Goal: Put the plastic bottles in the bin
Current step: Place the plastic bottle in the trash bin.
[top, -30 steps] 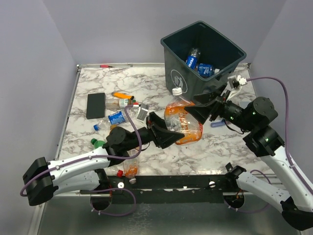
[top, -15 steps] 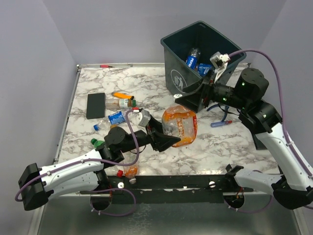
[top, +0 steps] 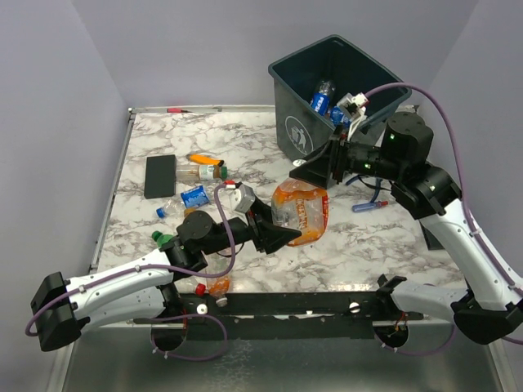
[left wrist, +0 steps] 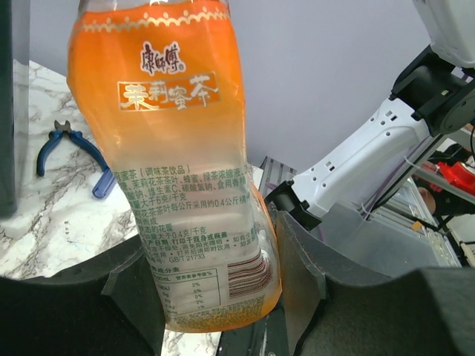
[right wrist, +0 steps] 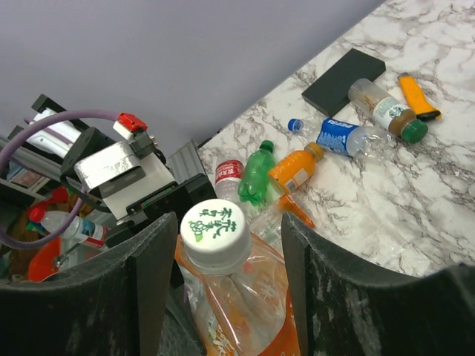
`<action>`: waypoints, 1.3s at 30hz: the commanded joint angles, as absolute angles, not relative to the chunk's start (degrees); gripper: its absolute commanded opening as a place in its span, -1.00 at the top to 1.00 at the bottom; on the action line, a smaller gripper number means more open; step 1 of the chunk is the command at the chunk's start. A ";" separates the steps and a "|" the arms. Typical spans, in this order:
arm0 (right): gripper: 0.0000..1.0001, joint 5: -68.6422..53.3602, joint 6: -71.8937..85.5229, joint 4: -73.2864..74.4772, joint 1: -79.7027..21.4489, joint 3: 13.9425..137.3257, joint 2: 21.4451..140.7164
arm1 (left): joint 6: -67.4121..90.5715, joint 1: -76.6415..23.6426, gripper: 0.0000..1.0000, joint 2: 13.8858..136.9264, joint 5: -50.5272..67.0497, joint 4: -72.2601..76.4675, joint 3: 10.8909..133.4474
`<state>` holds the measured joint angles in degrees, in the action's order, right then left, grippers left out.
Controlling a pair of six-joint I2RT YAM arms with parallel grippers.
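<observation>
The orange bottle [top: 301,211] is pinched by the left gripper [top: 284,234]; the spread right gripper [right wrist: 228,222] is now brought around its cap [right wrist: 215,228], so a handover seems prepared.

In the top view the neck of the large orange bottle [top: 301,214] is hidden behind the right hand [top: 306,175], and part of its lower side is behind the left hand [top: 282,234]. The left wrist view cuts the bottle's top off at the upper edge. The right wrist view cuts its lower body off at the bottom edge. The right arm and its cable cover the bin [top: 288,102] at its near right rim, along with some of the bottles inside. Both blue handles of the pliers [top: 365,207] show past that arm. A small bottle [top: 217,286] at the near edge of the table [top: 368,245] lies partly under the left arm.
</observation>
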<state>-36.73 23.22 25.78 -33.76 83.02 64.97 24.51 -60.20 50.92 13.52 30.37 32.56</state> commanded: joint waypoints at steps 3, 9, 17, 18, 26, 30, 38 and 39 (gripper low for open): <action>0.05 -36.27 23.62 26.58 -33.78 79.90 64.39 | 23.96 -60.01 0.42 51.61 14.83 30.59 35.09; 0.95 -33.65 23.74 23.65 -33.81 77.97 62.66 | 23.89 -59.95 -0.17 51.73 14.25 28.27 36.31; 0.99 -23.23 18.93 20.68 -33.84 78.84 52.70 | 8.62 -59.94 -0.98 43.32 -5.96 9.26 45.57; 0.99 -21.50 18.13 19.90 -33.83 78.84 51.32 | 6.02 -59.94 -0.98 42.43 -11.18 7.99 46.77; 0.99 -2.51 9.27 14.89 -33.84 81.85 46.67 | -11.44 -59.90 -0.98 46.24 -51.75 4.44 53.01; 0.99 10.30 7.19 12.10 -33.82 84.46 49.92 | -9.71 -58.27 -0.98 50.71 -55.20 4.83 50.50; 0.99 21.23 2.59 -4.87 -33.83 88.09 56.64 | -2.46 -53.36 -0.98 49.39 -51.23 10.57 40.59; 0.99 21.79 1.32 -6.93 -33.83 88.60 57.58 | -1.85 -53.03 -0.98 48.89 -50.77 10.57 39.99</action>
